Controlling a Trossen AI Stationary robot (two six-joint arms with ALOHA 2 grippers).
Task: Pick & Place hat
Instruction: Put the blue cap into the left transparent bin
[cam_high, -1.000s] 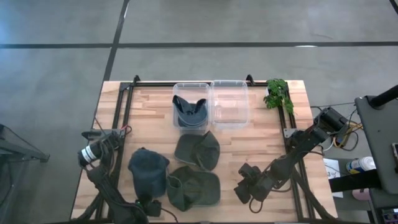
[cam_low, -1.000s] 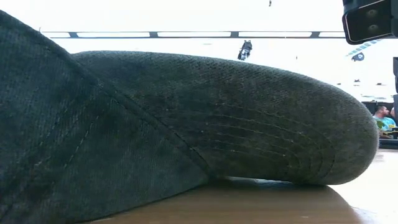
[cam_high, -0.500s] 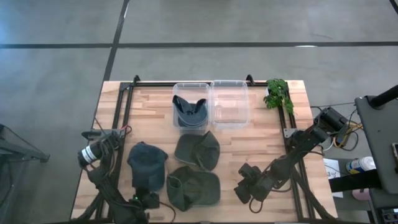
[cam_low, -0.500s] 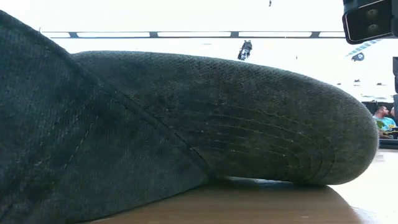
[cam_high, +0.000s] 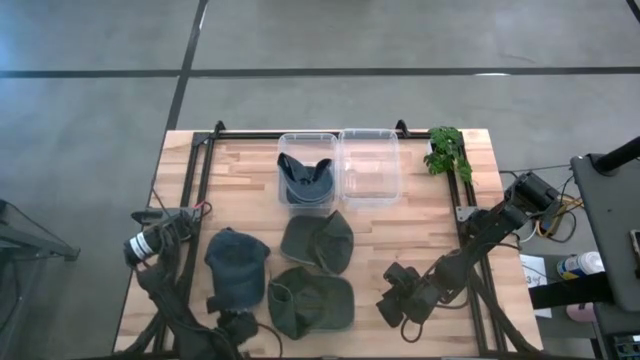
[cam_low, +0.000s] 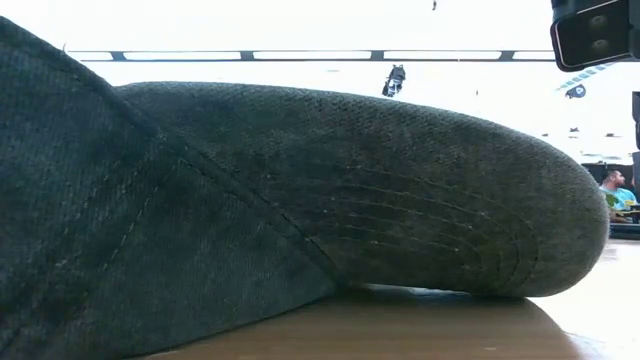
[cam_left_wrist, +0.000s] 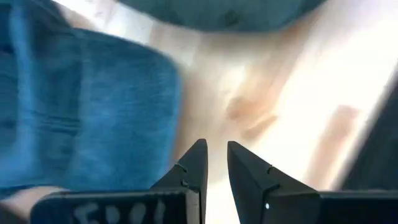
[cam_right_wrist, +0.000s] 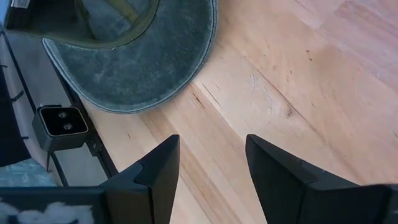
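A blue cap (cam_high: 238, 268) lies on the table's left half, crown up; in the left wrist view the blue cap (cam_left_wrist: 81, 112) shows blurred beside my fingers. My left gripper (cam_high: 228, 322) (cam_left_wrist: 216, 146) hovers at the near edge just below the cap, fingers a narrow gap apart and touching nothing. Two green hats lie in the middle, one farther (cam_high: 317, 240) and one nearer (cam_high: 312, 300). The nearer green hat (cam_low: 350, 190) (cam_right_wrist: 143, 62) rests its brim on the wood. A dark hat (cam_high: 306, 178) sits in the left clear bin (cam_high: 283, 145). My right gripper (cam_high: 398, 300) (cam_right_wrist: 208, 140) is open over bare wood, right of the nearer green hat.
A second clear bin (cam_high: 392, 165) stands beside the first at the far middle. A green plant (cam_high: 447, 150) sits at the far right corner. A black frame rail (cam_high: 195, 190) runs along the left side. The small low camera (cam_right_wrist: 62, 121) stands at the near edge by the green hat.
The blue cap has shifted a little toward the far edge and now looks shorter than a second ago. My left gripper has turned and risen slightly at the near edge. The right arm has kept still.
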